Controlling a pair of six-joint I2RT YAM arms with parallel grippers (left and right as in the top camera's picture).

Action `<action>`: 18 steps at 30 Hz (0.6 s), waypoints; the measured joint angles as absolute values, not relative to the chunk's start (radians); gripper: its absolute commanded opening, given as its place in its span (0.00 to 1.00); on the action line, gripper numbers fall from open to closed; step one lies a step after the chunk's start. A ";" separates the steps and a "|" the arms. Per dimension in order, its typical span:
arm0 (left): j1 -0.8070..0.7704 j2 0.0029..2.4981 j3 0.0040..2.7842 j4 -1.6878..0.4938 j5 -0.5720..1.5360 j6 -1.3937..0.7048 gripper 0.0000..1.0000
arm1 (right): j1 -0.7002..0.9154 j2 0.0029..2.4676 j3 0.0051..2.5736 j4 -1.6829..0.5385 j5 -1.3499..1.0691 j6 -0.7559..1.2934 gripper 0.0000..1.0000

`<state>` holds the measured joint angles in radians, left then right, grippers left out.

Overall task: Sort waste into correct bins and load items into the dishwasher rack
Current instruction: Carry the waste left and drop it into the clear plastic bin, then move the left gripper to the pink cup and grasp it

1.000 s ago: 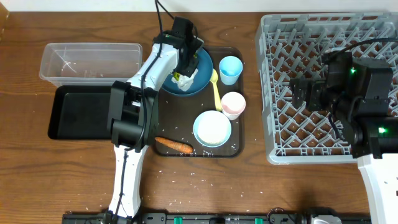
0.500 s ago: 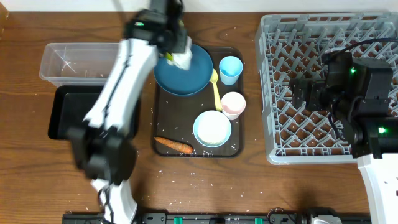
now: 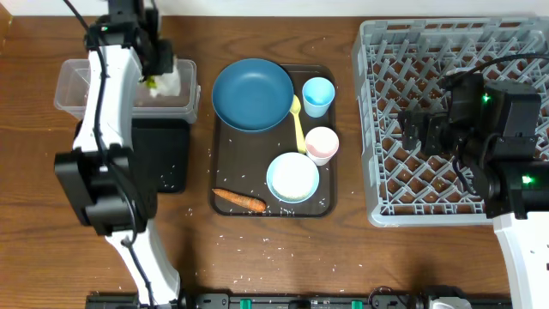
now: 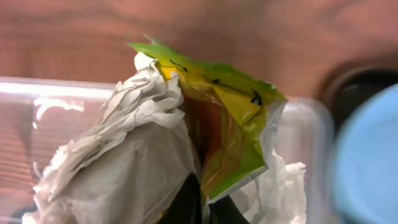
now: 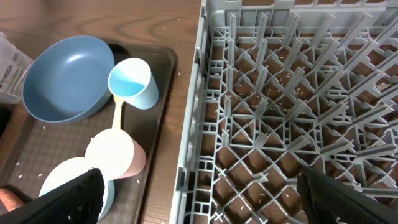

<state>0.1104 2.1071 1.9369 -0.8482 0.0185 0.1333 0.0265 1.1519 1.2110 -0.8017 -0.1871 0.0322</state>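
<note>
My left gripper (image 3: 160,70) is shut on crumpled white tissues (image 4: 124,162) and a yellow-green snack wrapper (image 4: 233,124), held over the right end of the clear tub (image 3: 90,86). The black tray (image 3: 171,159) lies just in front of the tub. The dark blue plate (image 3: 252,94), light blue cup (image 3: 317,95), white-pink cup (image 3: 322,143), pale blue bowl (image 3: 292,177), yellow spoon (image 3: 299,129) and carrot (image 3: 239,200) lie on the brown serving tray (image 3: 225,163). My right gripper (image 5: 199,196) is open and empty over the left part of the grey rack (image 3: 446,51).
Loose rice grains (image 3: 268,243) lie on the wooden table in front of the serving tray, and on the tray itself. The left arm stretches over the black tray and tub. The rack fills the right side of the table.
My left gripper has carried the tissues and wrapper from the blue plate leftward to above the clear tub. The plate is now bare. The right arm has not moved.
</note>
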 measured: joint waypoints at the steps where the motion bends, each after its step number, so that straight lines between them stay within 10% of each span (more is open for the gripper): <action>1: 0.121 2.128 1.937 -0.847 0.018 0.146 0.29 | 0.027 1.152 1.211 -0.802 -0.187 0.032 0.97; 6: 0.149 2.182 1.932 -0.844 0.019 0.184 0.56 | 0.027 1.152 1.211 -0.802 -0.187 0.032 0.98; 18: 0.086 2.009 1.926 -0.912 0.073 0.182 0.64 | 0.027 1.152 1.211 -0.785 -0.203 0.032 0.99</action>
